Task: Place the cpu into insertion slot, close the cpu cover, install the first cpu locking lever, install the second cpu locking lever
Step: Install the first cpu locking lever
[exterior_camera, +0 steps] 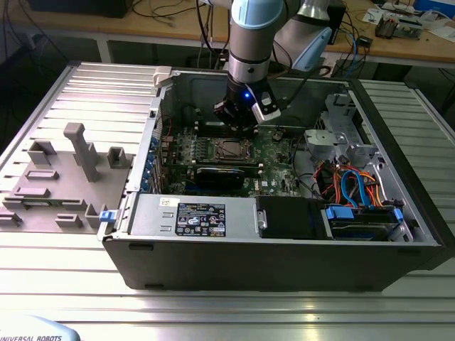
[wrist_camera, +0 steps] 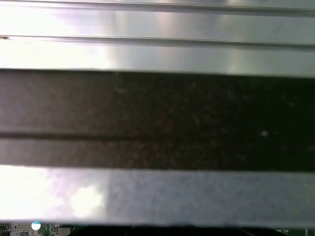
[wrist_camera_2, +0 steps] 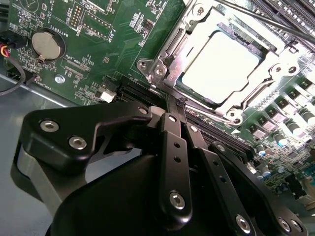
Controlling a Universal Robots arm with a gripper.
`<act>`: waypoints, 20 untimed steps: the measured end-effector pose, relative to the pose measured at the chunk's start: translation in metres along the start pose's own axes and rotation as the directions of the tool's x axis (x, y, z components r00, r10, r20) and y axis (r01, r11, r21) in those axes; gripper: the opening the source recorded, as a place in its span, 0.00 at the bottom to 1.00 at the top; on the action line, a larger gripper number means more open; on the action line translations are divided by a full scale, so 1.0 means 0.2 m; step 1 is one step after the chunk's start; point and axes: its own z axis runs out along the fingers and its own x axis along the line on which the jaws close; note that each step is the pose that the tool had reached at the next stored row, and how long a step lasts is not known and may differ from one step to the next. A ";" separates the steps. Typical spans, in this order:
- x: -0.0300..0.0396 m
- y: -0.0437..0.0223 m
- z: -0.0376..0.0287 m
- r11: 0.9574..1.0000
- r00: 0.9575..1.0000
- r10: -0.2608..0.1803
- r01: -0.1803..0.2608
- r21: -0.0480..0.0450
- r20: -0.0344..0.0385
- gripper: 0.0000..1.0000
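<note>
Cpu (wrist_camera_2: pixel 219 66) sits in the slot (wrist_camera_2: pixel 165 51) on the green board (wrist_camera_2: pixel 98 59), cover (wrist_camera_2: pixel 246 105) closed around it. Pincer (wrist_camera_2: pixel 178 104) hovers just beside the slot's edge, fingers (wrist_camera_2: pixel 172 147) pressed together, holding nothing.

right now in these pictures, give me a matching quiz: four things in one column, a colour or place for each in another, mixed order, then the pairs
Things:
1. cpu
2. coin battery
3. tool
4. cables

Descriptions:
A. black, jointed links with screws, beside the socket
B. blue and orange, at the exterior view's right of the case
C. round and silvery, on the green board away from the socket
D. bright square top, seated inside the silvery socket frame

Pairs: 1-D, 2-C, 3-A, 4-B
</note>
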 end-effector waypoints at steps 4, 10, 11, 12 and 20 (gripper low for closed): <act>-0.001 0.000 0.003 1.000 1.000 0.005 -0.005 0.000 0.001 0.11; -0.002 0.000 0.006 1.000 1.000 0.009 -0.009 0.001 0.001 0.11; -0.002 0.000 0.005 1.000 1.000 0.009 -0.009 0.001 0.001 0.11; -0.002 0.000 0.003 1.000 1.000 0.009 -0.009 0.001 0.001 0.11; -0.002 -0.002 0.017 1.000 1.000 0.014 -0.014 0.013 0.002 0.11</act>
